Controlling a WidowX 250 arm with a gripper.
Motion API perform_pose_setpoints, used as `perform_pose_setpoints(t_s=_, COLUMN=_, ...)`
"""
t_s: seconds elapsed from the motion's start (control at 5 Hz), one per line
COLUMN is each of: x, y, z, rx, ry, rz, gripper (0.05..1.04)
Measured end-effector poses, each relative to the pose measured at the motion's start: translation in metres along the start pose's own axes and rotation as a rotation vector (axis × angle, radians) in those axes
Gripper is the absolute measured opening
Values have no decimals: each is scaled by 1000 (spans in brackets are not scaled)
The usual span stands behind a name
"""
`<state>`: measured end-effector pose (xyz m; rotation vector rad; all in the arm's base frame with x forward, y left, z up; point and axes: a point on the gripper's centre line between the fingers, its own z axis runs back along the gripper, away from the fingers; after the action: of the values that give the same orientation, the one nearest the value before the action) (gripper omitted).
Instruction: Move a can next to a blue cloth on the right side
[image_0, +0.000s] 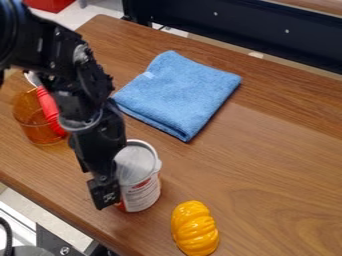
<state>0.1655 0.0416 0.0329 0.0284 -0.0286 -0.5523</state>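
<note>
Upright on a brown wood-grain table (267, 165), a can (141, 186) stands beside the black gripper (107, 192) of a robot arm reaching into the view from the upper left. The can's long axis runs vertically, its round, greyish top facing up and its base toward the tabletop. Whether the gripper is spread, pressed together or pinching the can, I cannot tell from where I stand; it hangs low against the can's left side in the camera view. The can is nearer the camera than a blue cloth (177, 95) and apart from it, between the cloth and a yellow object (195, 229) close to the table's near edge.

The can is a smooth cylinder with a pale rim and a white label carrying red patches and dark print. The cloth, soft and matte with a fine nap, is folded into a flat, roughly four-sided pad, a small pale tag on its surface. The yellow piece is glossy, rounded and deeply ribbed. At left, partly behind the arm, a see-through amber cup (25, 117) holds a utensil with a smooth red handle (48, 107).
</note>
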Motion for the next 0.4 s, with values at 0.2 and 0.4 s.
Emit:
perform_pose_setpoints(t_s=0.2, x=12, y=3, z=-2, rx=-24, ry=-22, rz=-5, gripper=999)
perform_pose_setpoints(t_s=0.4, x=21, y=6, z=-3, rx=-29, ry=-33, rz=-6, gripper=999)
